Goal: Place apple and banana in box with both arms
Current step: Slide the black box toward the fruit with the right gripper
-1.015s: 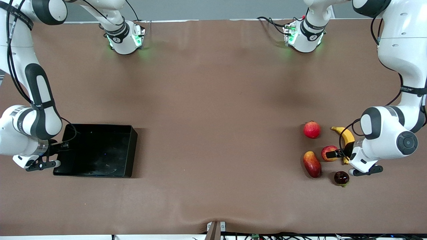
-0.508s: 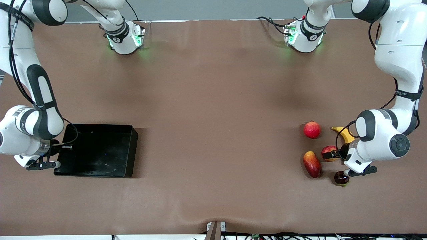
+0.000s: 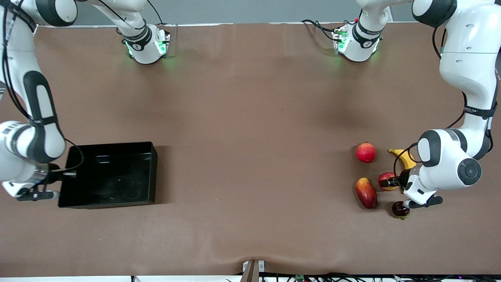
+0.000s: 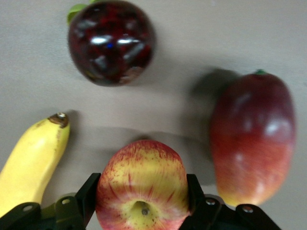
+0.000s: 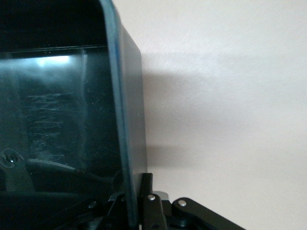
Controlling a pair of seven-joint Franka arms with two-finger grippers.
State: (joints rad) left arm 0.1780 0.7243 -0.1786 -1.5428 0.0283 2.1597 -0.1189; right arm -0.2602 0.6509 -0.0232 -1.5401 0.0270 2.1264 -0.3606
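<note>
The apple (image 3: pixel 384 178), red with yellow streaks, rests on the table at the left arm's end. My left gripper (image 3: pixel 392 181) is shut on it; in the left wrist view its fingers (image 4: pixel 91 191) press both sides of the apple (image 4: pixel 141 184). The banana (image 3: pixel 403 156) lies beside it, partly hidden by the left arm, and one tip shows in the left wrist view (image 4: pixel 31 163). The black box (image 3: pixel 109 176) is at the right arm's end. My right gripper (image 3: pixel 64 173) is shut on its end wall (image 5: pixel 127 120).
A plain red round fruit (image 3: pixel 366 152) lies farther from the camera than the apple. A red-yellow mango (image 3: pixel 366 192) and a dark red glossy fruit (image 3: pixel 400 208) lie nearer. Both show close to the apple in the left wrist view: the mango (image 4: pixel 252 139) and the dark fruit (image 4: pixel 111 40).
The right gripper has pulled the box a little toward the right arm's end of the table. The left gripper has closed in around the apple and then stayed there.
</note>
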